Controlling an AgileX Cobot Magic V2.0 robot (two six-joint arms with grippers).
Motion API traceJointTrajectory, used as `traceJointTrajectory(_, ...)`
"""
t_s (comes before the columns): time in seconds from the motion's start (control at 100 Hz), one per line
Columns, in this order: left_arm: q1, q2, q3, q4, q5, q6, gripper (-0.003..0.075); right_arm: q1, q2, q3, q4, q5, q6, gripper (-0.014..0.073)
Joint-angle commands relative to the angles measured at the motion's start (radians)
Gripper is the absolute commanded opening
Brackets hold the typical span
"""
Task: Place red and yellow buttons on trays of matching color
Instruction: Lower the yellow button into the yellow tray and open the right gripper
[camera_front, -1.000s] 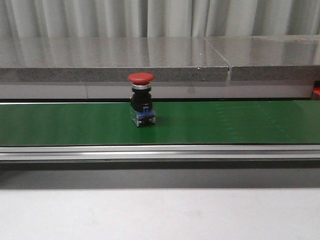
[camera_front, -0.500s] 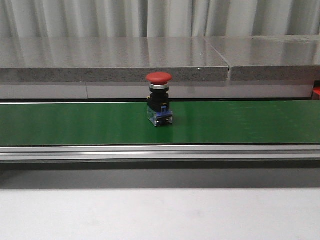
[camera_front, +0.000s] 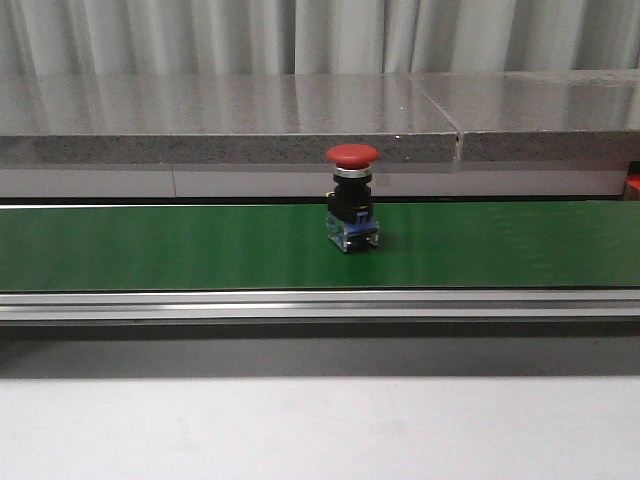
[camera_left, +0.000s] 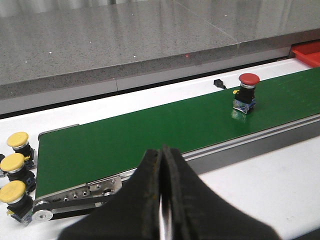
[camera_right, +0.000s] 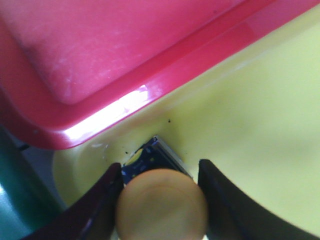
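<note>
**Yellow button held over its tray while a red one stands on the belt**

Nearest in the right wrist view, the right gripper (camera_right: 161, 200) has its two dark fingers (camera_right: 95, 210) on either side of a yellow button (camera_right: 161, 206), pinching it just under the domed cap. The button's dark base sits low over the yellow tray (camera_right: 260, 130), so it looks close to being set down, in the tray of its own colour. Right beside it, the rim of the red tray (camera_right: 105, 112) overlaps or butts against the yellow one; which of the two cannot be told.

In the left wrist view, the left gripper (camera_left: 162, 200) hangs above the white table (camera_left: 260, 185) with its jaws pressed together and nothing between them, likely idle until a button is within reach. Three more yellow buttons (camera_left: 14, 165) wait in a row off the end of the belt.

Further out, the green conveyor belt (camera_front: 150, 245) runs across the front view. One red button (camera_front: 352, 198) stands upright near its middle, cap up, apart from both grippers. It probably needs picking up next for the red tray. Behind the belt is a grey stone ledge (camera_front: 220, 115), then pale curtains (camera_front: 300, 35).
</note>
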Motion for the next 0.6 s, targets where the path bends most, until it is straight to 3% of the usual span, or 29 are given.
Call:
traceJointTrajectory(0.0,-0.008,0.017,-0.02,-0.01,-0.075,-0.009,-0.0021,-0.008,-0.032,-0.023,-0.003,-0.033,0.003,0.0256)
traceJointTrajectory(0.21,-0.008,0.017,-0.02,-0.01,-0.075,-0.009,-0.0021,-0.008,-0.032,-0.023,0.001,-0.042,0.003,0.0637)
traceJointTrajectory(0.59,-0.008,0.017,-0.02,-0.01,-0.075,-0.009,-0.0021,-0.007,-0.16,-0.023,0.009,-0.056,0.003,0.0647)
